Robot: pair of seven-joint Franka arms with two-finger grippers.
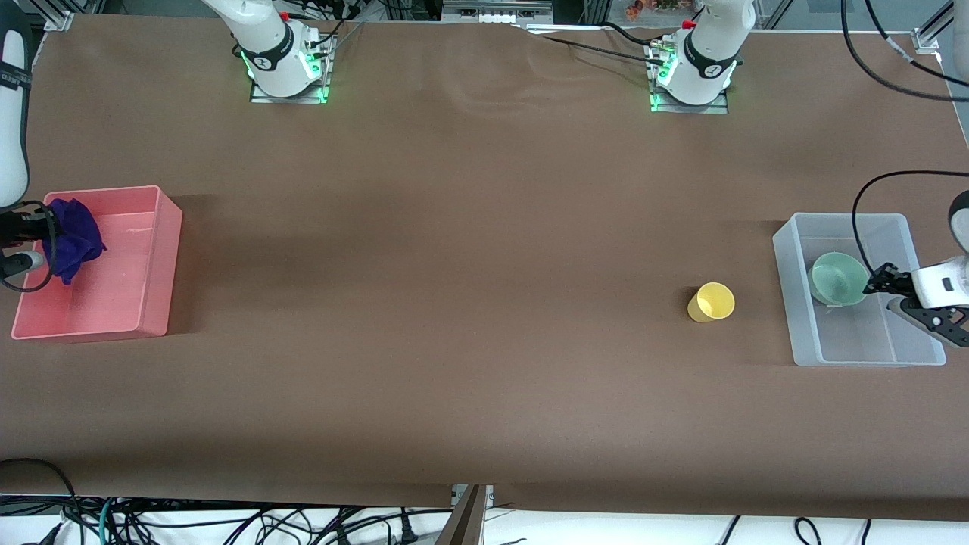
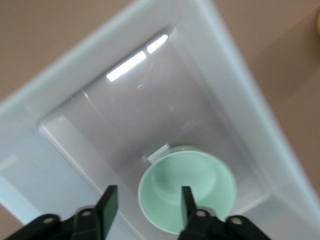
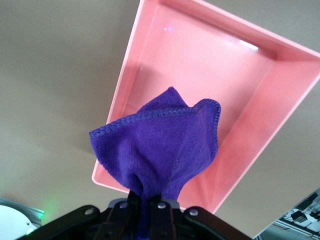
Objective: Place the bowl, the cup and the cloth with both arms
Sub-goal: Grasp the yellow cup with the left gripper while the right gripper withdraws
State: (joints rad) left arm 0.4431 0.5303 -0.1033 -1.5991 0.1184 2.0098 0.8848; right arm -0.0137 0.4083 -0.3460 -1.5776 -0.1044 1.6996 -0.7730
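Right gripper, at the right arm's end of the table: its fingers are pinched together on a gathered fold of the cloth, which hangs from the closed jaws in a loose purple-blue bunch. Directly beneath the gripper lies the pink tray; in the right wrist view the cloth is seen dangling over the tray, and the tray's floor under it is bare.

Left gripper, at the left arm's end of the table: it hovers over the clear bin with its jaws parted. In the left wrist view the two black fingertips stand apart, one of them just above the rim of the bowl, and nothing is clasped between them. The pale green bowl sits upright on the floor of the clear bin, just below the gripper.

The cup stands on the brown table, outside the bin and beside it, toward the table's middle from the left gripper, upright, and its yellow mouth shows to the front camera. It is well apart from the right gripper.
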